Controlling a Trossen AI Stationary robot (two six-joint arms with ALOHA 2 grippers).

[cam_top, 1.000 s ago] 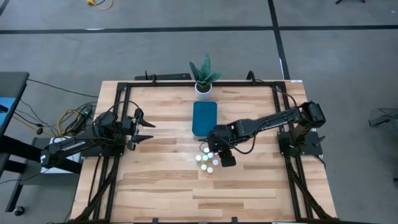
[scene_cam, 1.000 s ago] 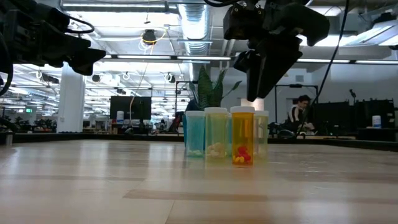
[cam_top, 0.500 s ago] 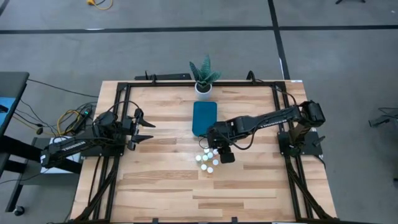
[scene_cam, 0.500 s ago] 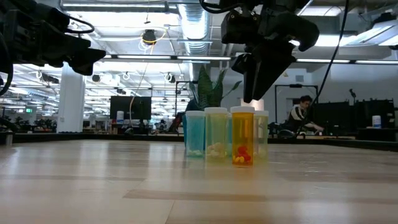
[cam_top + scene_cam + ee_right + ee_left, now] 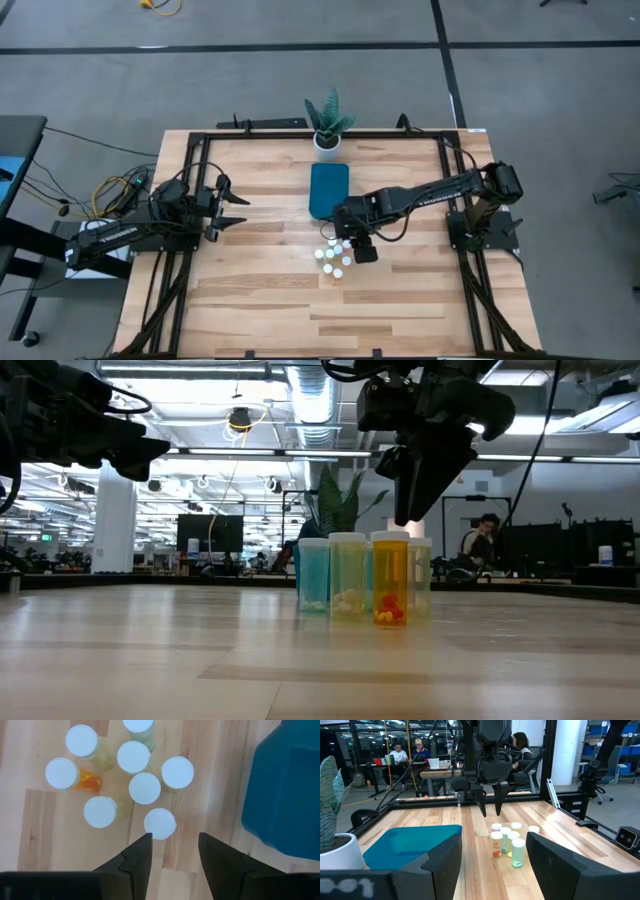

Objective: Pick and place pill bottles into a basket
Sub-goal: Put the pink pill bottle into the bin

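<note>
1. The right gripper [image 5: 171,851] hangs with fingers parted above the cluster of small white-capped plastic pill bottles [image 5: 145,788], poised to pick one.
2. The teal rectangular plastic basket [image 5: 328,189] sits just beside them; left gripper [image 5: 236,207] waits open, well apart.

A white pot [image 5: 327,141] with a green spiky plant [image 5: 329,113] stood at the far edge of the pale wooden table [image 5: 250,300], which was bordered by a black metal frame [image 5: 190,170]. Grey floor [image 5: 120,90] with a dark line [image 5: 200,48] surrounded it. Beyond the table lay an office space with ceiling lights [image 5: 215,480], desks and seated people [image 5: 407,752], one at a workstation [image 5: 482,545].
</note>
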